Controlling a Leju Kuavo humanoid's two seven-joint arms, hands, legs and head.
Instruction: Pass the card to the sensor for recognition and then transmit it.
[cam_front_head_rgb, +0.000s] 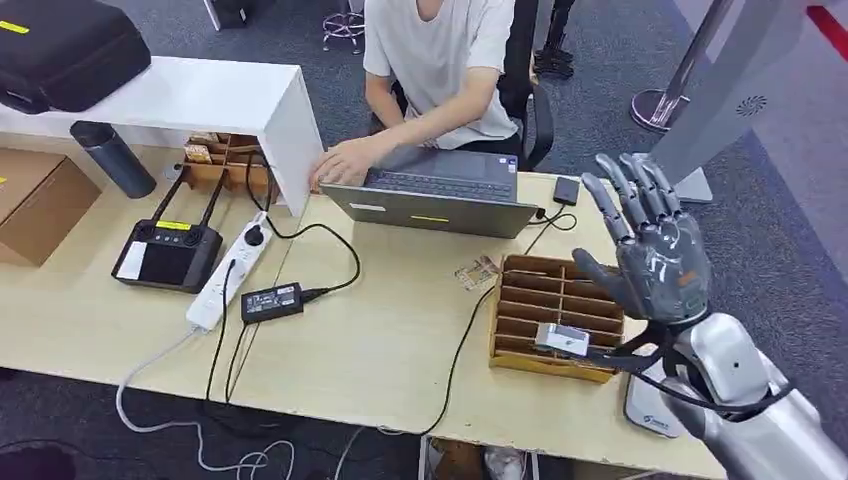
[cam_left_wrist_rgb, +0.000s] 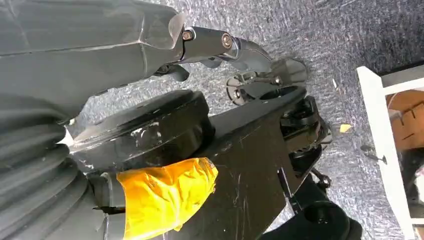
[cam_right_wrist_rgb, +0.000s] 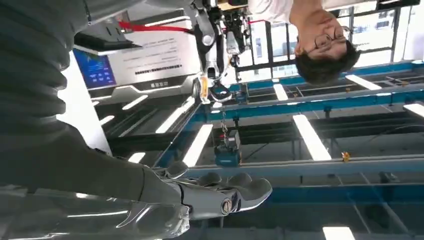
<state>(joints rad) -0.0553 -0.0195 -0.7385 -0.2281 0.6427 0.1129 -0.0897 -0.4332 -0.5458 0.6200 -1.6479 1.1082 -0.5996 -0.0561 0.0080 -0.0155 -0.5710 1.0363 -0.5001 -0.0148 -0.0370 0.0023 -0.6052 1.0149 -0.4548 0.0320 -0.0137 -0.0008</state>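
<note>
The right hand, nearest, is raised, spread and empty above the rack; the card there looks thin, stiff and light, best pinched by its free edge; the left hand's state I cannot tell.

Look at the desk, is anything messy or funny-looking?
A little. A small clear packet lies loose on the table beside the slotted wooden tray, not in a slot. Black cables snake across the middle. The robot's right hand is raised, its fingers spread, holding nothing.

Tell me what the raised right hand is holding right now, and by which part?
Nothing. The right hand is raised beside the slotted wooden card box with its fingers spread and its palm bare; no card sits between them.
</note>
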